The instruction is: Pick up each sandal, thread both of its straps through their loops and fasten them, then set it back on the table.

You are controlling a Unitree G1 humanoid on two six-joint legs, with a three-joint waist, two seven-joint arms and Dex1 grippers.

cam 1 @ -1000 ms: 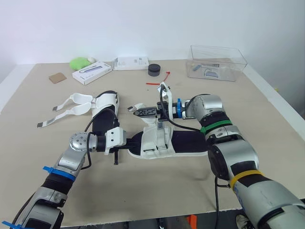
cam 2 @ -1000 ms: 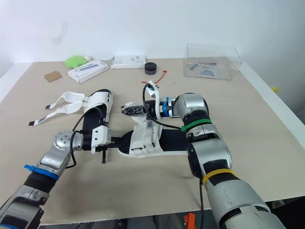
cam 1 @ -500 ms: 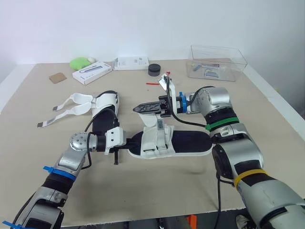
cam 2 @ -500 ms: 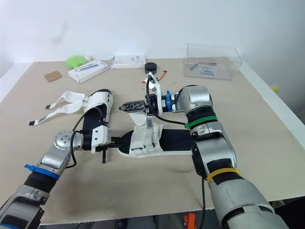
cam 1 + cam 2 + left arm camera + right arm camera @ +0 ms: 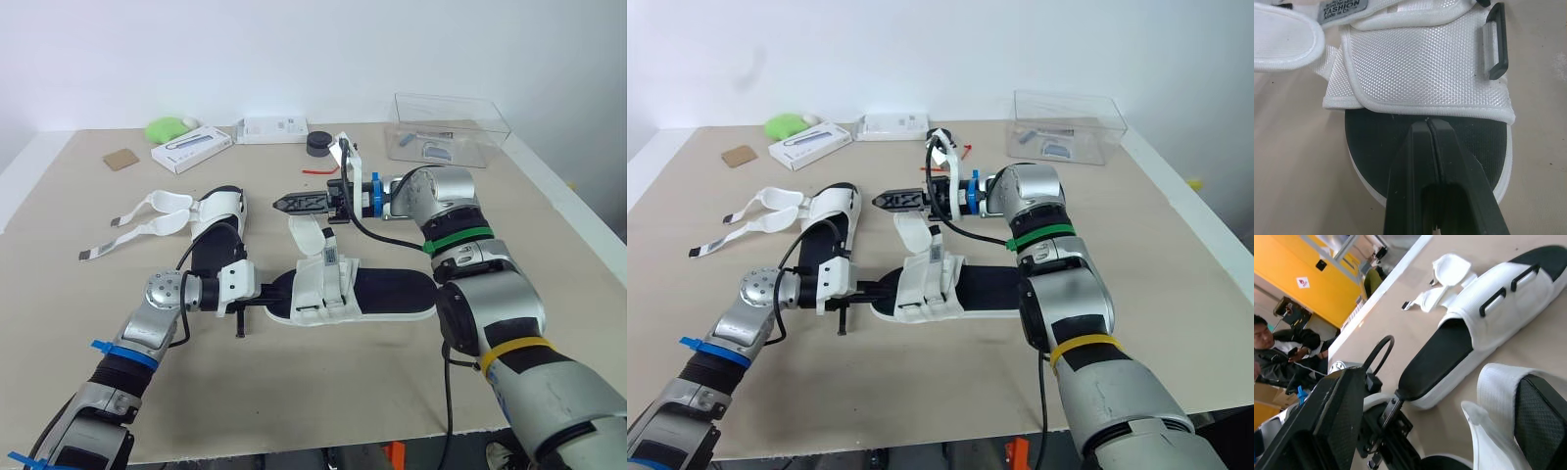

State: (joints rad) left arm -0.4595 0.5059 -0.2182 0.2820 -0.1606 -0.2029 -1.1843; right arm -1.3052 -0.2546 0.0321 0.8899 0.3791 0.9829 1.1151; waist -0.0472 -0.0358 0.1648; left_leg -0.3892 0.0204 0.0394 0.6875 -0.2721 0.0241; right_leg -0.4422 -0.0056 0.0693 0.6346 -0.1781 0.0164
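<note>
- Left arm (image 5: 147, 328) reaches forward and inward, with the forearm low and the wrist level.
- Left pincer (image 5: 263, 300) points toward the robot's right, its two fingers (image 5: 1415, 161) pressed together with the tips meeting.
- Right arm (image 5: 460, 255) is bent sharply at the elbow, its forearm folded across toward the left and held higher than the other arm.
- Right pincer (image 5: 284, 204) lies horizontal and points left, its fingers (image 5: 1327, 426) spread well apart.

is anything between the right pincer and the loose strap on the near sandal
Nothing visible. The open right pincer hangs just over the upturned strap; the left pincer rests on the sandal at one end, off to the side.
</note>
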